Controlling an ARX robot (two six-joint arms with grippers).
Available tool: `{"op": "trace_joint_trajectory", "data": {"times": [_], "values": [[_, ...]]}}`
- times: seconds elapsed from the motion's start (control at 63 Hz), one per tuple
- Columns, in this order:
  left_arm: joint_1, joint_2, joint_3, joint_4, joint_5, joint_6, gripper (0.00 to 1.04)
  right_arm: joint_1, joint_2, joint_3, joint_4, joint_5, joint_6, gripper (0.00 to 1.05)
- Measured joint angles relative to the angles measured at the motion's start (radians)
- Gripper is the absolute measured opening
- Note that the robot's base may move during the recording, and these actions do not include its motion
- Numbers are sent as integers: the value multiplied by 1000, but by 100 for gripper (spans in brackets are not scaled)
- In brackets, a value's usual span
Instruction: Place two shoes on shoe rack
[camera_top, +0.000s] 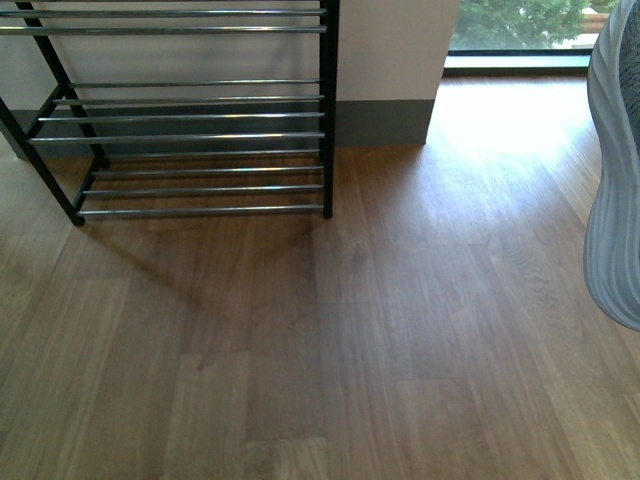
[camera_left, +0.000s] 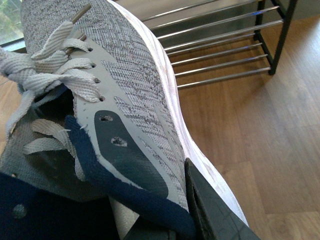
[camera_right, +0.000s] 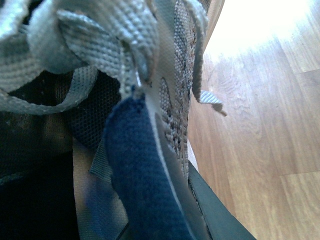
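Rack (camera_top: 200, 115) stands upper left in the front view, against the wall. It has a black frame and round chrome bars w/ gaps between them, and there's no shoe on the tiers in view. Bars look slick, so you'll want each sole laid flat across at least two.

Left shoe (camera_left: 135, 85) is up off the floor (camera_top: 350, 330) in the left gripper (camera_left: 172, 222), toe pointing roughly toward the rack. The gripper is clamped on the collar wall by the top eyelets: one dark finger (camera_left: 215, 210) presses the outside, the other is hidden, prob. inside the opening. The upper is soft grey knit w/ a smooth grey eyelet strip, flat woven laces (camera_left: 55, 75) hanging loose, and frayed navy lining (camera_left: 85, 145).

Right shoe (camera_right: 175, 115) is likewise off the floor. Its white ribbed sole (camera_top: 612, 200) shows at the far right edge of the front view, well apart from the rack. The right gripper (camera_right: 175, 210) looks closed on its collar the same way, w/ one finger showing outside.

Handling, my read: both are light, the knit gives and the sole is thick and springy. The collar is the best hold, but the shoe can swing or sag from it, so go steady. Watch for lace ends snagging on a bar.
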Motion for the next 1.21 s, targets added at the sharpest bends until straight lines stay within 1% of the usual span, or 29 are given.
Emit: {"op": "trace_joint_trajectory", "data": {"times": [0.301, 1.206], "values": [[2, 0, 0, 0, -12, 0, 2, 8, 0, 0, 0, -13, 0, 2], [3, 0, -1, 0, -3, 0, 2, 4, 0, 0, 0, 0, 0, 2]]}}
